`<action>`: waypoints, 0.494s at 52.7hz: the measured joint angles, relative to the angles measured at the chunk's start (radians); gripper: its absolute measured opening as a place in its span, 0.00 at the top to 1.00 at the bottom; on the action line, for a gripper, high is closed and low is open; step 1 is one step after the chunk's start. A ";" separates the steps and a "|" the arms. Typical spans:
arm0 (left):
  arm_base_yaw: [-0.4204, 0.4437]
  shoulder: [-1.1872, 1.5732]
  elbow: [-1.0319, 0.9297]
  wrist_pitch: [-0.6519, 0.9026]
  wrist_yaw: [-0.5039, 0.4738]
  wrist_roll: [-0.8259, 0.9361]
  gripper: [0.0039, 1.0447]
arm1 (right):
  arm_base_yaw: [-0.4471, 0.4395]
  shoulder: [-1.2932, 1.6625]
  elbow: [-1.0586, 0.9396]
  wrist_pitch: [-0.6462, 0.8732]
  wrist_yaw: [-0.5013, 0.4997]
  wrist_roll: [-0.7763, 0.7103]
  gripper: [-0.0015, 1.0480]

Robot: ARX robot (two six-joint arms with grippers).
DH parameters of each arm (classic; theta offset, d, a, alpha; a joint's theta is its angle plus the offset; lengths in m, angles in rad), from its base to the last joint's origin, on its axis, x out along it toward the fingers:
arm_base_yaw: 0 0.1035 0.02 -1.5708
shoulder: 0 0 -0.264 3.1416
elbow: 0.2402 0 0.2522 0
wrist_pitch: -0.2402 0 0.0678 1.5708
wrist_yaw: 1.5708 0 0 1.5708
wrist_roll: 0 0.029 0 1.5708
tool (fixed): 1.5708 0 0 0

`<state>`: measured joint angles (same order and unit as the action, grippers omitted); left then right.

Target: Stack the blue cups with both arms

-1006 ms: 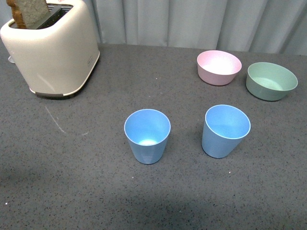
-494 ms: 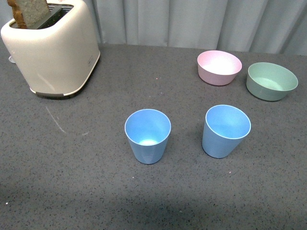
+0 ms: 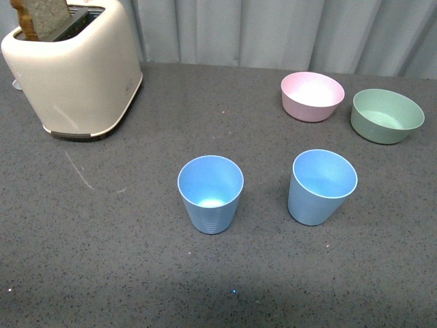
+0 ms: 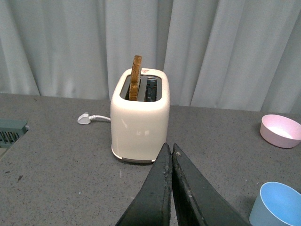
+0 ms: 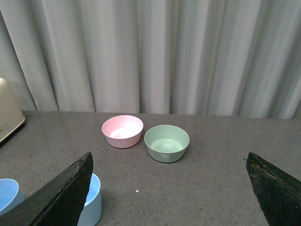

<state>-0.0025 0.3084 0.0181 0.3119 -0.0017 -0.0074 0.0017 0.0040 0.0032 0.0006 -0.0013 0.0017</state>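
Note:
Two light blue cups stand upright and apart on the grey table: one (image 3: 210,193) in the middle, the other (image 3: 321,186) to its right. Neither arm shows in the front view. In the left wrist view my left gripper (image 4: 169,147) is shut and empty, its fingers pressed together, with one blue cup (image 4: 276,205) beyond and to one side. In the right wrist view my right gripper (image 5: 169,162) is open wide and empty, one finger (image 5: 61,195) partly hiding a blue cup (image 5: 91,200); the other cup (image 5: 8,193) shows at the frame's edge.
A cream toaster (image 3: 72,68) with a slice of bread stands at the back left; it also shows in the left wrist view (image 4: 139,115), with a white plug (image 4: 83,118) beside it. A pink bowl (image 3: 312,96) and a green bowl (image 3: 386,115) sit at the back right.

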 joint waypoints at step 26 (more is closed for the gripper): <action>0.000 -0.131 0.000 -0.131 0.000 0.000 0.97 | 0.000 0.000 0.000 0.000 0.000 0.000 0.09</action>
<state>-0.0025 0.1776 0.0181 0.1810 -0.0017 -0.0074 0.0017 0.0040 0.0032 0.0006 -0.0013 0.0013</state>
